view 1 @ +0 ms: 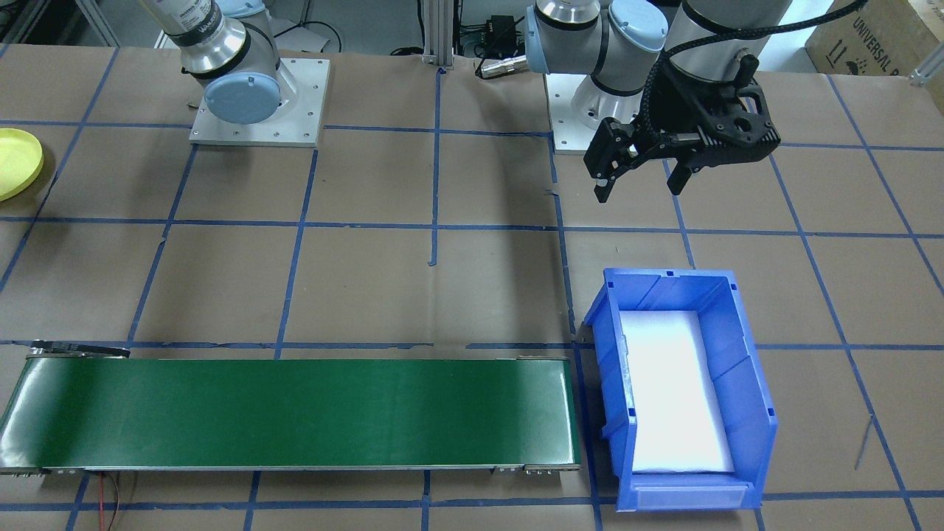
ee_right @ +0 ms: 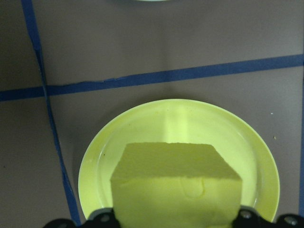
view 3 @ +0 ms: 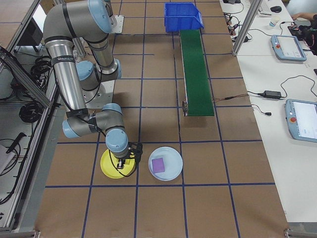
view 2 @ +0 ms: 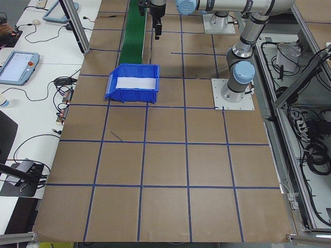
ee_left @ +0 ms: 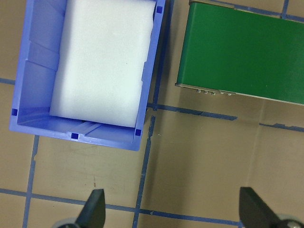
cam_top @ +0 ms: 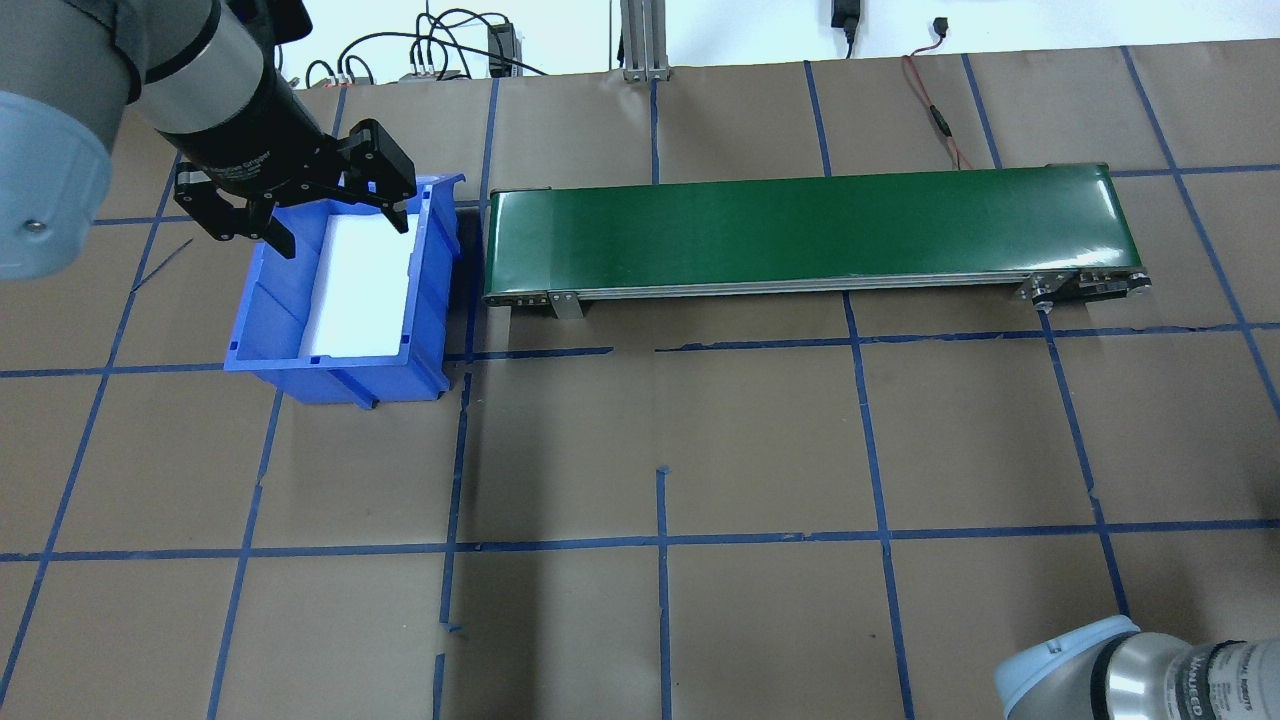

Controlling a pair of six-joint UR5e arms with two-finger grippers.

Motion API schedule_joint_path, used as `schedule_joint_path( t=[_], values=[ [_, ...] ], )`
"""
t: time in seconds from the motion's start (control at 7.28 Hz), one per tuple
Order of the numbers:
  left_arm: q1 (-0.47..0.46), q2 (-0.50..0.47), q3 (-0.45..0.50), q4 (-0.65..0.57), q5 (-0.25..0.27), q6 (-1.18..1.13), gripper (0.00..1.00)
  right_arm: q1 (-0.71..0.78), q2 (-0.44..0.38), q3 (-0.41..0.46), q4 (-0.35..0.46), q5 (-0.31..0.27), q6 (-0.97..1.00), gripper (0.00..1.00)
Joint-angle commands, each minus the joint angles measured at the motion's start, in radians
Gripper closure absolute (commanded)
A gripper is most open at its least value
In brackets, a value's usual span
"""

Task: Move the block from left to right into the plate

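Observation:
The block point(ee_right: 175, 183), a yellow foam cube, sits between the fingers of my right gripper point(ee_right: 176, 222), which is shut on it. It hangs directly over the bright yellow plate point(ee_right: 259, 156); whether it touches the plate I cannot tell. In the exterior right view the right gripper point(view 3: 122, 159) is low over the plate point(view 3: 106, 167). The plate's point(view 1: 15, 158) edge also shows in the front-facing view. My left gripper point(view 1: 639, 181) is open and holds nothing, above the table beside the blue bin point(cam_top: 265, 320). Its fingertips point(ee_left: 95, 206) are spread wide.
The blue bin point(view 1: 745, 383) holds a white foam pad. A green conveyor point(cam_top: 800, 230) runs along the table beside it. A pale blue plate point(view 3: 173, 171) carrying a purple block point(view 3: 158, 165) lies next to the yellow plate.

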Motion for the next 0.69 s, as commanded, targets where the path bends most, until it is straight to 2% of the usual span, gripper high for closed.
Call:
schedule_joint_path(
  t=[0.0,0.14,0.41,0.55],
  values=[
    [0.000,0.000,0.000,0.000,0.000,0.000,0.00,-0.010,0.004,0.016,-0.013,-0.003,-0.003,0.05],
    [0.000,0.000,0.000,0.001,0.000,0.000,0.00,-0.010,-0.001,0.011,-0.012,-0.009,-0.003,0.00],
    [0.000,0.000,0.000,0.001,0.000,0.000,0.00,-0.005,-0.012,-0.005,-0.015,-0.010,0.008,0.00],
    [0.000,0.000,0.000,0.000,0.000,0.000,0.00,0.025,-0.039,-0.051,0.005,0.000,0.015,0.00]
  ],
)
